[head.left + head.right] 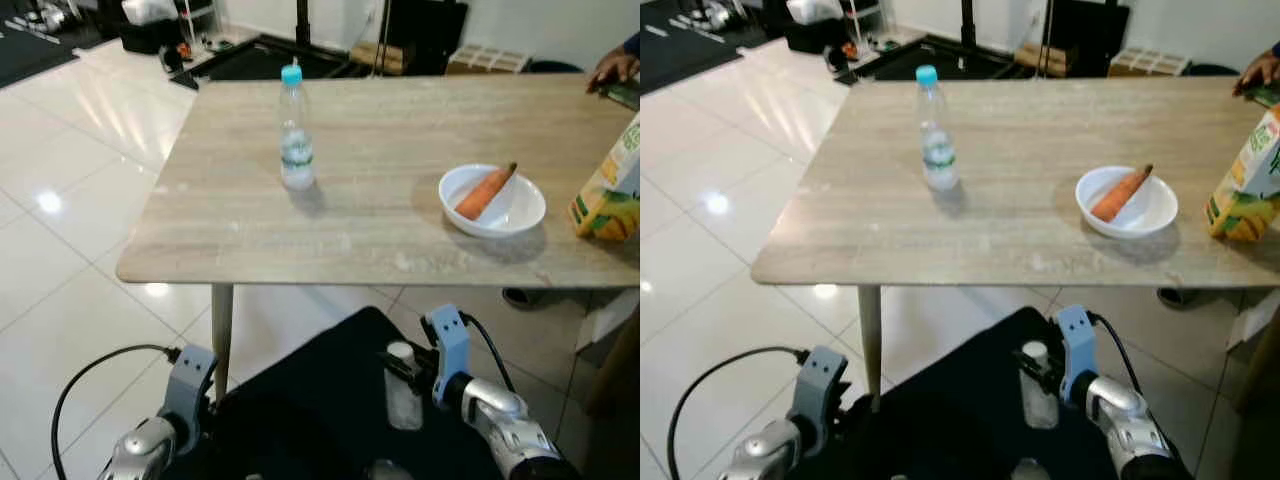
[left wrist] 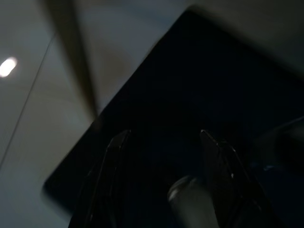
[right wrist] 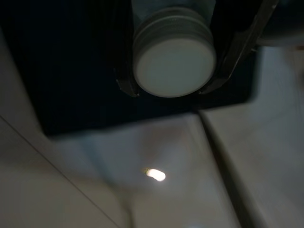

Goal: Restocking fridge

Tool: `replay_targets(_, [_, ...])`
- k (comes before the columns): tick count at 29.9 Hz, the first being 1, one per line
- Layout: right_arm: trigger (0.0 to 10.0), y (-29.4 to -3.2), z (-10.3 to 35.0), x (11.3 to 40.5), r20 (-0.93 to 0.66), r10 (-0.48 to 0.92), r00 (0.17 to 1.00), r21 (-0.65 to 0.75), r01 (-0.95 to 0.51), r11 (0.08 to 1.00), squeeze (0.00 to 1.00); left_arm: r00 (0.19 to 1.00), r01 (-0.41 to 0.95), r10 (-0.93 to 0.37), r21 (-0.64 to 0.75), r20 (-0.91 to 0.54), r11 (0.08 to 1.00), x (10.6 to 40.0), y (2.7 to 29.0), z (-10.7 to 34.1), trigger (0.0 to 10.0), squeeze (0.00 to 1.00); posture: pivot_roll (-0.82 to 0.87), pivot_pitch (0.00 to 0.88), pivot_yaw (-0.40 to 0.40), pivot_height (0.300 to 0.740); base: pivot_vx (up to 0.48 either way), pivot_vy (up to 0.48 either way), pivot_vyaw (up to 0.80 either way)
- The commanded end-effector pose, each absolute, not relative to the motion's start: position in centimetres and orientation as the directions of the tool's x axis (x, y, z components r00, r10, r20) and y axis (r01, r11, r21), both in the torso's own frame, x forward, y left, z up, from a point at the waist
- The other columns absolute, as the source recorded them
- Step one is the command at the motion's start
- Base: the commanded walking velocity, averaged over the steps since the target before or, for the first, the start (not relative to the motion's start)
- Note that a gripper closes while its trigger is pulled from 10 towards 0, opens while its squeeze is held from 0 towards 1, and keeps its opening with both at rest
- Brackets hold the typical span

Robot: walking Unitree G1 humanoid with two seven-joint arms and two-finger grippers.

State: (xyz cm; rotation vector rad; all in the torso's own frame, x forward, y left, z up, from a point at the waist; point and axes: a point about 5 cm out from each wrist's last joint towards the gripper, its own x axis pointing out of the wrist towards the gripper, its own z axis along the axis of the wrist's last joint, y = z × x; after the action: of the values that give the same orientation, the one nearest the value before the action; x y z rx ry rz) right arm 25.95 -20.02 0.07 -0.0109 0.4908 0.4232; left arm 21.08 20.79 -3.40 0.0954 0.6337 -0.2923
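A white-capped bottle (image 1: 402, 388) sat low in front of the robot, clamped between the fingers of the right gripper (image 3: 172, 90) over a black surface (image 1: 330, 400). The left gripper (image 2: 164, 142) hung beside it with its fingers spread, gripping nothing. Beyond stood a wooden table (image 1: 380, 240). On it a water bottle with a blue cap (image 1: 294, 125) stood upright, a white bowl (image 1: 510, 215) held a carrot (image 1: 484, 190), and a juice carton (image 1: 610, 185) stood at the right edge. At the far corner was a person's hand (image 1: 612, 68).

Juice carton (image 1: 610, 190) cut off by right frame edge; person's hand (image 1: 615, 68) partly cropped; left wrist view dark and blurred
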Motion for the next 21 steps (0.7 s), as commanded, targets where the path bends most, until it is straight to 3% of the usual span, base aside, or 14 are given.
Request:
replay_targets(1, [0.0,-20.6,-2.4,24.3,-0.531,0.179,0.828,0.043,-0.185,0.982,0.00,0.713,0.186,-0.112,0.033,-0.692,0.982,18.3,21.4,-6.0,10.0,0.00,-0.17,0.078,0.062,0.725,0.000,0.000,0.00])
replay_targets(4, [0.0,-21.2,-3.9,23.3,-0.580,0.003,0.815,0.062,0.041,0.997,0.00,0.690,0.138,-0.047,0.068,-0.722,0.988,17.6,21.5,-6.9,10.0,0.00,-0.18,0.065,0.065,0.725,0.000,0.000,0.00])
replay_targets(10, [0.0,-21.4,-4.8,22.4,-0.622,-0.099,0.777,0.052,0.167,0.985,0.00,0.700,0.124,-0.040,0.067,-0.713,0.990,18.0,21.0,-7.0,10.0,0.00,-0.17,0.058,0.056,0.725,0.000,0.000,0.00])
replay_targets(11, [1.4,-21.5,-4.9,22.4,-0.618,-0.121,0.777,0.047,0.190,0.981,0.00,0.728,0.086,-0.036,0.039,-0.684,0.995,18.6,20.8,-6.8,10.0,0.00,-0.17,0.059,0.053,0.725,0.000,0.000,0.00])
replay_targets(12, [10.0,-21.4,-4.8,22.5,-0.601,-0.128,0.789,0.056,0.201,0.978,0.00,0.759,0.021,-0.021,-0.008,-0.650,1.000,19.2,20.7,-6.4,10.0,0.00,-0.17,0.056,0.052,0.725,0.000,0.000,0.00])
replay_targets(17, [10.0,-20.3,-4.6,22.9,-0.565,-0.081,0.821,0.091,0.160,0.983,0.00,0.805,-0.051,0.011,-0.050,-0.593,0.997,20.1,20.5,-5.9,10.0,0.00,-0.17,0.063,0.045,0.725,0.000,0.000,0.00])
replay_targets(21, [10.0,-19.8,-4.3,23.5,-0.534,-0.061,0.843,0.149,0.165,0.975,0.00,0.814,0.062,-0.076,-0.043,-0.577,0.997,20.5,19.0,-5.8,10.0,0.00,-0.17,0.076,0.040,0.725,0.000,0.000,0.00])
